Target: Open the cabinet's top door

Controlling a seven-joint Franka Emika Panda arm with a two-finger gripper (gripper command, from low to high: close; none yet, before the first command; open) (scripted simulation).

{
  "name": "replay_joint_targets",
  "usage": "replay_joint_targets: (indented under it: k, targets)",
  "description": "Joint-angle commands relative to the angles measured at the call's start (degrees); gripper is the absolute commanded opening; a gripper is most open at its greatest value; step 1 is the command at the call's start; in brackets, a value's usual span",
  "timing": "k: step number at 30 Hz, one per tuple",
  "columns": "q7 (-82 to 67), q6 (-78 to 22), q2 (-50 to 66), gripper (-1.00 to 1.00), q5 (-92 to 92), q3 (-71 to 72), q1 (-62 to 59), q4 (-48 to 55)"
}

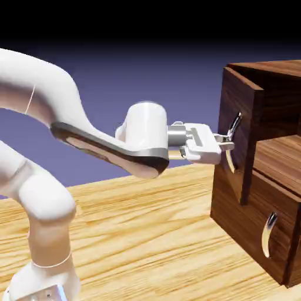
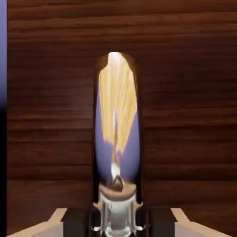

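Note:
The dark wood-grain cabinet (image 1: 276, 194) stands at the exterior view's right. Its top door (image 1: 238, 106) stands out a little from the cabinet front, ahead of the lower panel. My gripper (image 1: 228, 141) reaches level from the left and is shut on the top door's long curved silver handle (image 1: 234, 126). In the hand view the mirror-like handle (image 2: 116, 129) runs up the middle against the door's wood (image 2: 185, 115), and my gripper (image 2: 116, 222) clamps its lower end at the bottom edge.
The lower panel carries a shorter silver handle (image 1: 269, 234). The cabinet rests on a light wooden table (image 1: 147, 235). My white arm (image 1: 88, 135) arches in from the left, above the table.

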Motion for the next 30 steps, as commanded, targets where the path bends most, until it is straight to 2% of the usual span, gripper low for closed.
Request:
replay_joint_targets:
  k: [1, 9, 17, 24, 30]
  targets:
    - [-1.35, -0.95, -1.00, -1.00, 2.44, 1.64, -1.00, -1.25]
    - [-10.93, -9.68, -8.55, -1.00, 22.37, 14.24, -5.40, -9.49]
    - [-17.50, -20.74, -13.41, -1.00, 42.30, 26.90, -4.20, -13.90]
    - [-20.13, -33.18, -12.79, -1.00, 59.74, 39.20, -0.77, -13.57]
    - [-19.64, -46.50, -6.68, -1.00, 74.58, 51.17, 0.89, -8.58]
